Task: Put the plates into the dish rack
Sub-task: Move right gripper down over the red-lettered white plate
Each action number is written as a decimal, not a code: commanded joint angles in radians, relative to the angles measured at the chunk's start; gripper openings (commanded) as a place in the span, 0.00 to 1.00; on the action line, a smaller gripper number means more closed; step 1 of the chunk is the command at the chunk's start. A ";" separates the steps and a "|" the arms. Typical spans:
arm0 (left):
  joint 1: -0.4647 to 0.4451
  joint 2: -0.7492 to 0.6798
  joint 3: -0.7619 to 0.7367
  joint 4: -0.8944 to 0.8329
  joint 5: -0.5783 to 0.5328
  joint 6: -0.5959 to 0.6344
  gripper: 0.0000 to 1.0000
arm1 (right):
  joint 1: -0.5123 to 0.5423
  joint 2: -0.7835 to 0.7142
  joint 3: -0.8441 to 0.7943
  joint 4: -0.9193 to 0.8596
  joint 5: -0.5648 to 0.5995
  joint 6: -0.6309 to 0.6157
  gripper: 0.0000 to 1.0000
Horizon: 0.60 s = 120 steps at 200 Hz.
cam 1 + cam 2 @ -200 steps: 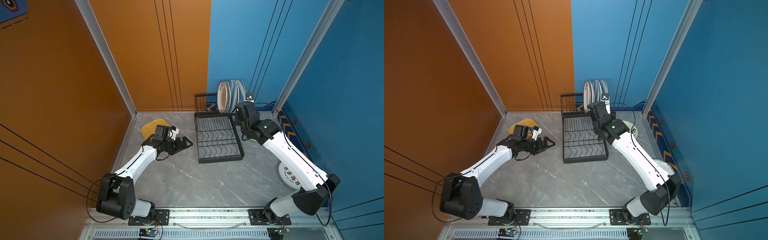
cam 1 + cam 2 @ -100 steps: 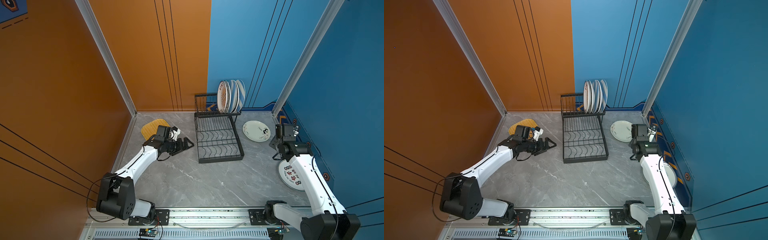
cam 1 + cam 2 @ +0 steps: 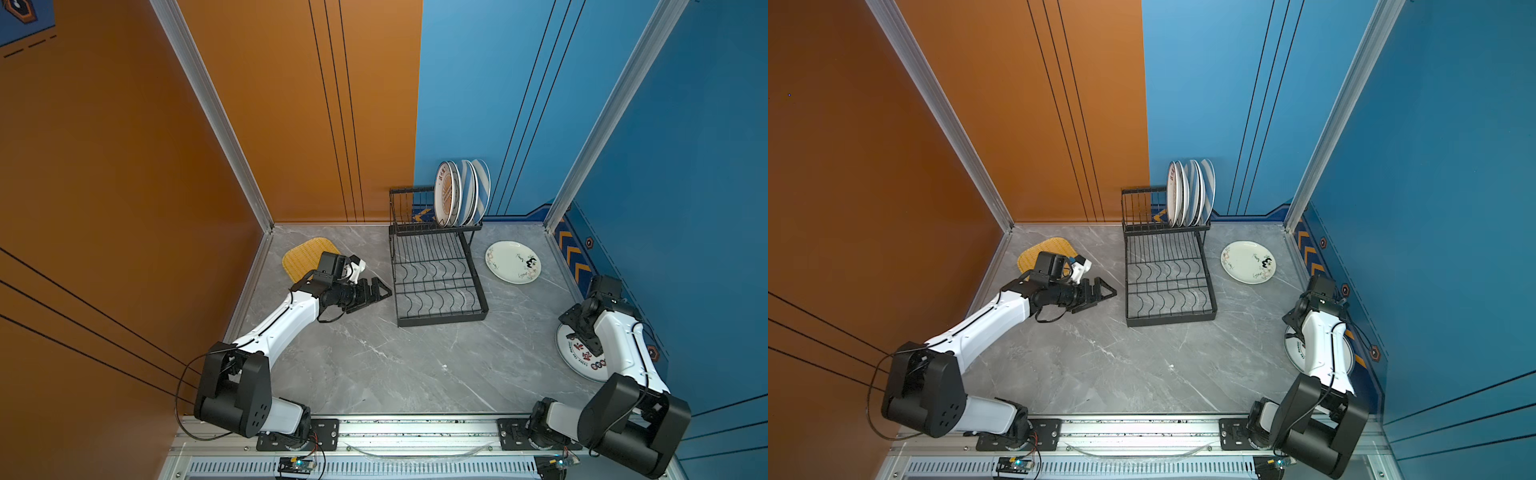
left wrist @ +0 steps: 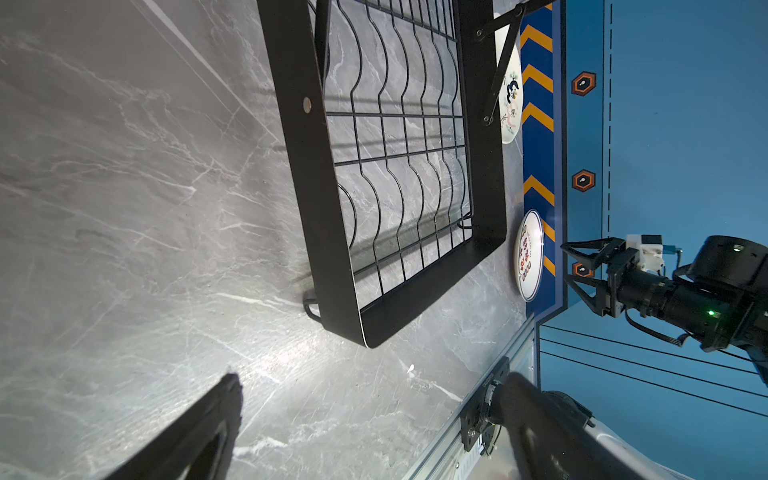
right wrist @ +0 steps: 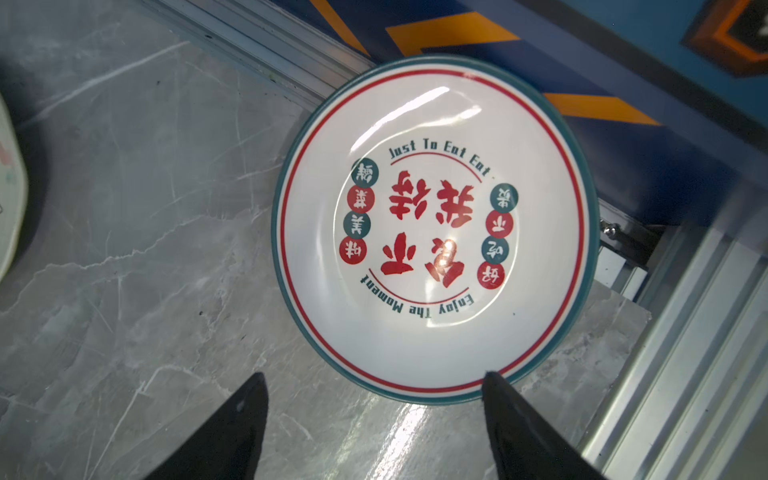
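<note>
We see the right end effector [image 5: 372, 376] spread wide and empty over the edge of the red-character plate [image 5: 434, 228], flat on the bench [image 5: 124, 208] by the blue wall [image 5: 623, 62]. The left end effector [image 3: 380, 291], equally wide and empty, hovers just beside the dish rack [image 3: 440, 319]. Several plates [image 3: 457, 195] stand upright on its upper shelf [image 3: 436, 226]; a floral plate [image 3: 513, 262] and a yellow woven plate [image 3: 301, 255] lie flat either side.

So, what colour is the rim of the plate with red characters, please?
Teal, red line just inside; plate shows best in right wrist view.
</note>
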 commanded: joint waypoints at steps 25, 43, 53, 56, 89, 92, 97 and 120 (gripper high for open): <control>-0.010 0.020 0.017 -0.006 -0.004 0.009 0.98 | -0.034 0.071 -0.043 0.078 -0.093 -0.045 0.83; -0.010 0.025 0.022 -0.006 -0.003 0.007 0.98 | -0.034 0.095 -0.059 0.103 -0.110 -0.048 0.84; -0.010 0.027 0.025 -0.006 -0.004 0.006 0.98 | -0.034 0.111 -0.071 0.118 -0.124 -0.046 0.84; -0.011 0.027 0.026 -0.006 -0.004 0.006 0.98 | -0.034 0.116 -0.073 0.122 -0.128 -0.045 0.84; -0.012 0.037 0.033 -0.006 0.000 0.003 0.98 | -0.032 0.164 -0.095 0.160 -0.160 -0.054 0.84; -0.012 0.038 0.033 -0.006 -0.001 0.003 0.98 | -0.033 0.169 -0.097 0.163 -0.164 -0.056 0.84; -0.011 0.039 0.034 -0.006 0.000 0.003 0.98 | -0.032 0.173 -0.100 0.168 -0.167 -0.059 0.84; -0.012 0.043 0.038 -0.006 -0.002 0.001 0.98 | -0.025 0.183 -0.108 0.176 -0.180 -0.067 0.83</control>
